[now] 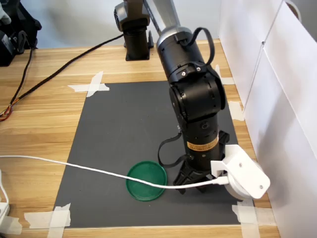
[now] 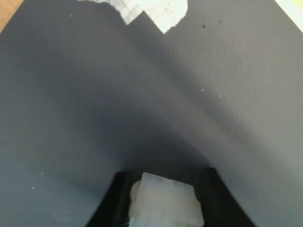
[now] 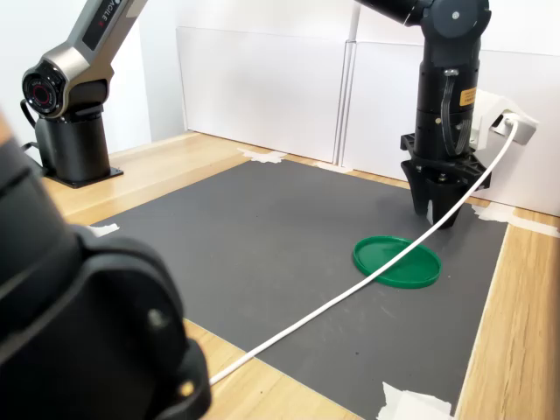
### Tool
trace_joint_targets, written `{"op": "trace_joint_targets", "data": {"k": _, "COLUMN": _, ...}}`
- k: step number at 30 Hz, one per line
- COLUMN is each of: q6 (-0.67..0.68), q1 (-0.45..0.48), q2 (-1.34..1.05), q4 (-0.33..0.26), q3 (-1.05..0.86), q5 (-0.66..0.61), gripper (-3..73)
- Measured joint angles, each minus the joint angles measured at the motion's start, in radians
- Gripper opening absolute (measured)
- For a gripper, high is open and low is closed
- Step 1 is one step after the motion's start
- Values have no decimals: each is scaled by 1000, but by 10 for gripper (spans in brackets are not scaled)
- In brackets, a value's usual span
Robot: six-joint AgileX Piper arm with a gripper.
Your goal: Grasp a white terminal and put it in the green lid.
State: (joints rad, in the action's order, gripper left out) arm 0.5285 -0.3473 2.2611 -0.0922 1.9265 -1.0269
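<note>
The claw is closing on the terminal, low over the mat beside the lid; the tiny block could slip or miss the lid if released early.

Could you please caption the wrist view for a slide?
Gripper fingers flank the white terminal on the dark mat.

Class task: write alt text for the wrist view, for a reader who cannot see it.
A small white terminal sits between the two black fingers of the claw, just above a dark grey mat. A torn piece of white tape marks the mat's far edge.
</note>
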Motion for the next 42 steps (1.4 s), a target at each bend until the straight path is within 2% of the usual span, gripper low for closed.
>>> {"op": "trace_joint_targets", "data": {"k": 13, "q6": -7, "q1": 8, "q2": -64, "q4": 0, "q3": 0, "q5": -7, "gripper": 305}}
{"op": "trace_joint_targets", "data": {"k": 20, "q6": -3, "q1": 84, "q2": -150, "q4": -7, "q3": 0, "q5": -12, "gripper": 305}}
{"op": "trace_joint_targets", "data": {"k": 26, "q6": 73, "q1": 171, "q2": -169, "q4": -6, "q3": -7, "q5": -65, "gripper": 305}}
{"op": "trace_joint_targets", "data": {"k": 32, "q6": 158, "q1": 220, "q2": -181, "q4": 5, "q3": -86, "q5": -63, "gripper": 305}}
{"op": "trace_joint_targets", "data": {"k": 42, "q6": 242, "q1": 224, "q2": -183, "q4": 30, "q3": -209, "q5": -25, "gripper": 305}}
